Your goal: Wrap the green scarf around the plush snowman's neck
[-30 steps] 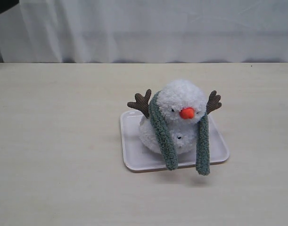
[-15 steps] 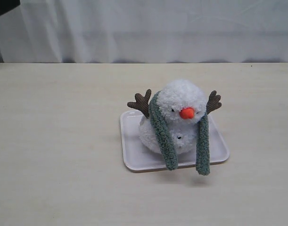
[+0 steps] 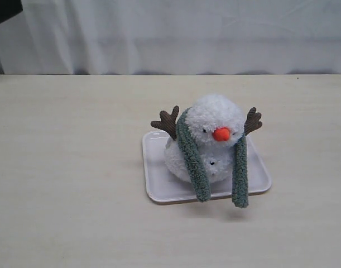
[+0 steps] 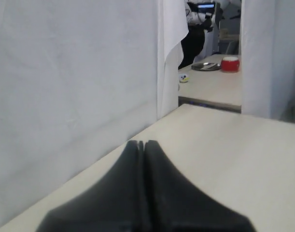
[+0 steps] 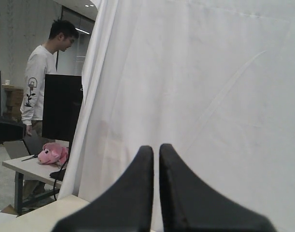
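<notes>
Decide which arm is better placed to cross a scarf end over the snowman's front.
Probably right. The left end effector and right end effector are both shut, neither near the plush snowman. The green scarf end on the right arm's side hangs past the tray edge, freer to pinch.

Exterior view: high, frontal, looks down across table [image 3: 75, 167] toward white curtain [image 3: 176, 33], mid distance. Left wrist view: high over table, faces along left tool [image 4: 141, 143] at curtain. Right wrist view: about level, past right tool [image 5: 156, 147], curtain close. All three share curtain.
</notes>
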`<state>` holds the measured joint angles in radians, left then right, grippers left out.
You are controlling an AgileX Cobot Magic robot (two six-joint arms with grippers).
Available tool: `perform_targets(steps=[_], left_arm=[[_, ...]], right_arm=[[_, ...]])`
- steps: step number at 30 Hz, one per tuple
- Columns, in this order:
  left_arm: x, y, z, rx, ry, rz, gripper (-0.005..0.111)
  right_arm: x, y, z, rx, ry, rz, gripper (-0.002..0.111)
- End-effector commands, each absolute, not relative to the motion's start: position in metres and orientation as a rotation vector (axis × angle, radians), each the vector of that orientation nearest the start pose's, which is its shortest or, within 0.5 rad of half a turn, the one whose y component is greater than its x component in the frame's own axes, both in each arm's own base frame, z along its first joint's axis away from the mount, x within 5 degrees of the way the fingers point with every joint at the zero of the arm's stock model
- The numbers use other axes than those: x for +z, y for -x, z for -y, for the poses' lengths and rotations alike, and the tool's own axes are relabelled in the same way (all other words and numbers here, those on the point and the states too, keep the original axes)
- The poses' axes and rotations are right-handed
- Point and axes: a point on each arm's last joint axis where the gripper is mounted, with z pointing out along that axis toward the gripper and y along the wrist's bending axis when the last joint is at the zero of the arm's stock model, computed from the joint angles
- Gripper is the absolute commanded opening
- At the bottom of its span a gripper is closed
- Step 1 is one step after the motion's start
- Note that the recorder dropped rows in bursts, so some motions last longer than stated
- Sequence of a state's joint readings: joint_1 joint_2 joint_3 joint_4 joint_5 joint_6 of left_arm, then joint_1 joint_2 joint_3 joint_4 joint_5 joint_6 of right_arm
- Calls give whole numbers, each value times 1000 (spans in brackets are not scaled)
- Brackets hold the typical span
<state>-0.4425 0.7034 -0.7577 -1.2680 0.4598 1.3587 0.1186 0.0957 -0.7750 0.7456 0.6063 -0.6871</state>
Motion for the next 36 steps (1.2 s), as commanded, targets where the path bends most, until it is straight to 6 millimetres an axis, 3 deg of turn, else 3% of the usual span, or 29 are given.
perform_targets(steps=[1,7,12,16,27,36], left_arm=[[386,-101,81,-477,-744,-1475,0],[361,-111,52,-358,-322,-1573,0],[339,-95,46,-285,-405,-1399,0],[325,-83,39,-203,-442,-1357,0],[281,-56,11,-70,-212,-1326,0],[247,-49,6,-62,-117,-1338,0]], right_arm=[[401,35,-31,322,433,-1228,4],[401,35,-31,322,433,-1228,4],[401,35,-31,322,433,-1228,4],[401,35,-31,322,433,-1228,4],[401,35,-31,322,433,-1228,4],[401,35,-31,322,433,-1228,4]])
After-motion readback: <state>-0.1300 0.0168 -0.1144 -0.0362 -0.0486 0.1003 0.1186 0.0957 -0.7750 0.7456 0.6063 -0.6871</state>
